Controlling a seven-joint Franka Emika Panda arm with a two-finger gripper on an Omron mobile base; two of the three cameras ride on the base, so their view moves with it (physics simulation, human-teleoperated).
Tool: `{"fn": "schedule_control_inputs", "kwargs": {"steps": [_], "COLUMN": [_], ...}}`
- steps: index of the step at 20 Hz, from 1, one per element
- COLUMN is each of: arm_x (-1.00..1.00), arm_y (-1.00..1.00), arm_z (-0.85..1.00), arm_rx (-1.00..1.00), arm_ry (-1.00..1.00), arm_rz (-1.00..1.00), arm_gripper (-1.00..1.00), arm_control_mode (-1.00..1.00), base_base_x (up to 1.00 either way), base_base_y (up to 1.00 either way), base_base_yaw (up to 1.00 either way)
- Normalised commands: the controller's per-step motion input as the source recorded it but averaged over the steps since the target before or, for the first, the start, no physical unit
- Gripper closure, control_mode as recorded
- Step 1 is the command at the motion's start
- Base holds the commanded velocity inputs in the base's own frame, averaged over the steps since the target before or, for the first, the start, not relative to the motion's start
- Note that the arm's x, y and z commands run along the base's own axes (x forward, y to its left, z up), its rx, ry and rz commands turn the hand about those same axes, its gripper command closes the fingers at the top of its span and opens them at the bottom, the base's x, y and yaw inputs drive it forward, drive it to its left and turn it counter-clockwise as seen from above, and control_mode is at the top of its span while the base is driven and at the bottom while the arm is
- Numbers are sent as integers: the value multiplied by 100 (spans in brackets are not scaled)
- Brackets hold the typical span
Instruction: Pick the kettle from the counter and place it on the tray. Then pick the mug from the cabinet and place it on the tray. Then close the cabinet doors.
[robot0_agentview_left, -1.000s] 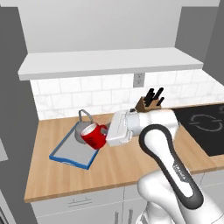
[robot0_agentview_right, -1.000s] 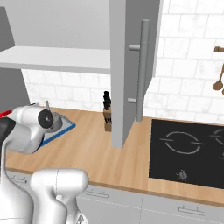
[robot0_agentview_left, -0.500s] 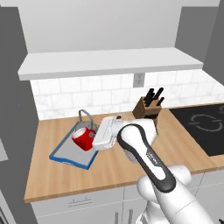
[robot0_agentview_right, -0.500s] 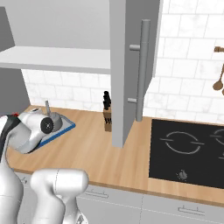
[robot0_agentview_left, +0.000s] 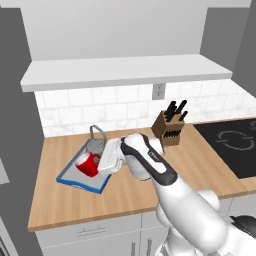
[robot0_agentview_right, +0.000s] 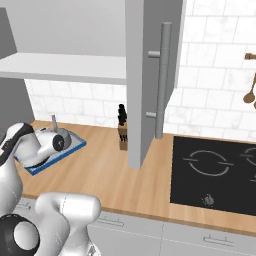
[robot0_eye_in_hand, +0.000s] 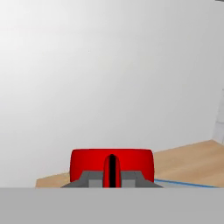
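The red mug (robot0_agentview_left: 88, 164) hangs low over the blue-rimmed tray (robot0_agentview_left: 75, 183) at the left of the wooden counter (robot0_agentview_left: 65, 210). My gripper (robot0_agentview_left: 98, 162) is shut on it, reaching in from the right. In the hand view the mug (robot0_eye_in_hand: 87, 161) sits just beyond my gripper (robot0_eye_in_hand: 112, 178), with the tray's blue rim (robot0_eye_in_hand: 186, 184) to the right. The grey kettle (robot0_agentview_left: 96, 145) stands on the tray's far end, its wire handle upright, partly behind my hand. From the right, my arm covers most of the tray (robot0_agentview_right: 59, 158). The cabinet shelf (robot0_agentview_left: 125, 72) is bare, and one cabinet door (robot0_agentview_right: 147, 60) stands open.
A knife block (robot0_agentview_left: 170, 129) stands against the tiled wall right of the tray. The black hob (robot0_agentview_right: 215, 170) takes up the counter's right end. Wooden utensils (robot0_agentview_right: 249, 95) hang on the wall above it. The open door's bar handle (robot0_agentview_right: 161, 80) juts over the counter's middle.
My arm has carried the mug leftward and lower, from beside the tray's near right edge to low over the tray. The gripper stayed shut.
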Motion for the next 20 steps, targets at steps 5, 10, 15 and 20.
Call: {"fn": "schedule_control_inputs", "kwargs": {"steps": [5,10,15,20], "arm_x": [37,41,32,24], "arm_y": [29,12,21,32], "arm_z": [-46,-32,-14,-16], "arm_rx": [-13,-6,-1,0], "arm_ry": [0,-4,-10,-3], "arm_rz": [5,0,0,0], "arm_gripper": [100,100,100,100], "arm_control_mode": [-100,-100,-100,-100], "base_base_x": [0,0,0,0], "base_base_y": [0,0,0,0], "base_base_yaw": [0,0,0,0]}}
